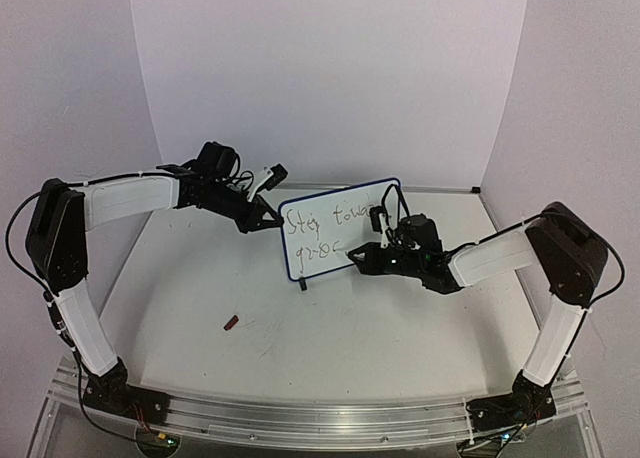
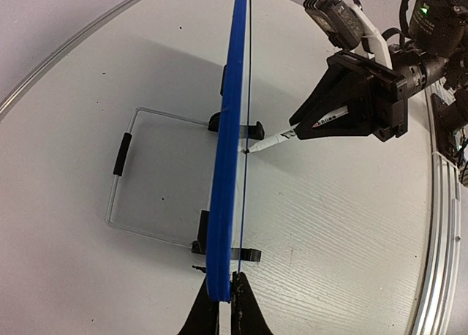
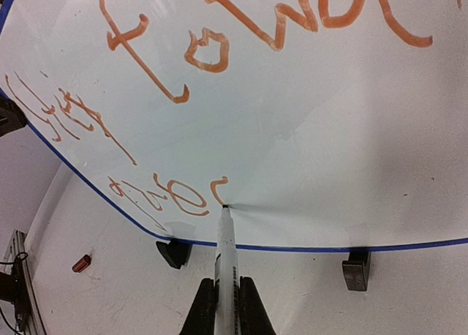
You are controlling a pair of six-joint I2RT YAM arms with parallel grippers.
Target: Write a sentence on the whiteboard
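Whiteboard (image 1: 335, 240) stands upright on its black feet (image 3: 356, 268), just right of table (image 1: 200, 288) centre, face toward the arm bases. A wire stand (image 2: 121, 181) props it from behind.

Left gripper (image 2: 223, 309) is at the board's 9 o'clock edge, fingers pressed together on the blue frame, pinching it.

Right gripper (image 3: 227, 302) is at the board's 4 o'clock, clamped on a marker (image 3: 227, 247) pointing toward 12 in the wrist view. The tip touches the board low on the face.

Sentence (image 3: 212, 50) is partial, orange-brown cursive in two lines: the top reads roughly "Step towa…", the bottom is a few letters ending at the tip.

Small red piece (image 1: 231, 324) lies on the table at 7 o'clock from the board, well apart.
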